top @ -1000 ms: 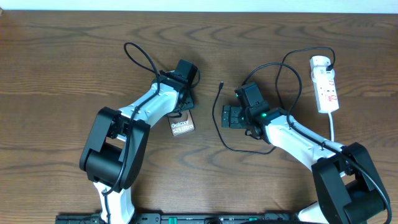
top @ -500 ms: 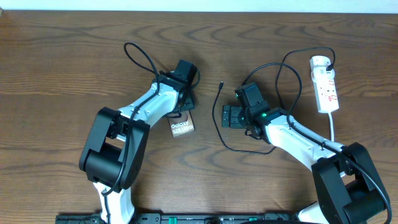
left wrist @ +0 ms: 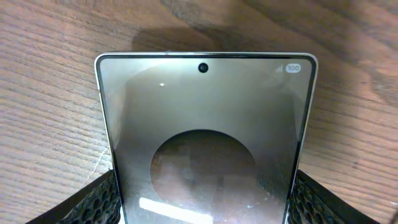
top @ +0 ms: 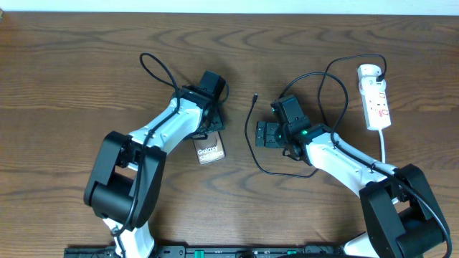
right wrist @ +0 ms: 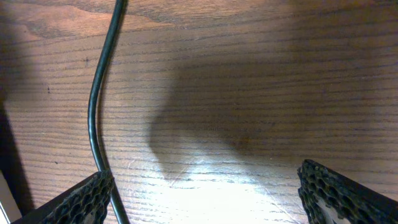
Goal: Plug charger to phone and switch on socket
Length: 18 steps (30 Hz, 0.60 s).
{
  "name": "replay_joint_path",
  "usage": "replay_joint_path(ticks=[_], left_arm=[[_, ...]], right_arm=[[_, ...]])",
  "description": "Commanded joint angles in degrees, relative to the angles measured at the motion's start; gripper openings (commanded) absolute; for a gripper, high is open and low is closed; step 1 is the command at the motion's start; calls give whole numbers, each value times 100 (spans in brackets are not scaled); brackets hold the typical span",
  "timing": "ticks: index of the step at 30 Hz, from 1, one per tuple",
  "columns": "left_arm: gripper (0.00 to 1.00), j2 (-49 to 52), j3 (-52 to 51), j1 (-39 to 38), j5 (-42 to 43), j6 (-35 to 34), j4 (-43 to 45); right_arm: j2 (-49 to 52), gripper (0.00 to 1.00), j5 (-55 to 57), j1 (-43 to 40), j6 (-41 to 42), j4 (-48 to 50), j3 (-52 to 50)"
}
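On the brown wood surface (top: 72, 72), the left tool (top: 208, 132) grasps the phone (top: 210, 151) across its width and has just drawn it slightly toward 6 o'clock. The right tool (top: 264, 134) hangs released beside the charger (top: 255, 97), its tip at 3 o'clock from the phone. Plugging likely follows; the socket (top: 375, 97) lies untouched.

Dark brown wood-grain tabletop (right wrist: 280, 74) fills the frame. Thin black charger cable (right wrist: 93, 118) enters at top left, bows leftward, then runs down to the bottom edge. It passes right beside the lower-left pad; contact unclear. Right gripper (right wrist: 202, 186): jaws spread wide, black honeycomb-textured finger pads (right wrist: 81, 202) in both bottom corners, bare wood between them. Soft shadow mid-frame, bright glare patch beneath it.
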Motion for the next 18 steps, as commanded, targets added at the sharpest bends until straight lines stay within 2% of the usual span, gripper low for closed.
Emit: replay_joint_path(ticks=[1,4,6,18], left_arm=[[29,-203,9,2,-17,-2,-52],[19,-203,9,2,-15,-2,-55],[7,-203,9,2,-15,-4,-55],[8,-203,9,2,-17,-4,-96]], right_arm=[[26,94,96,-50,-81,-7,70],[26,95,96,-50,-81,-7,70],[26,95,96,-50,-81,-7,70],[26,95,96,-50,-81,-7,70]])
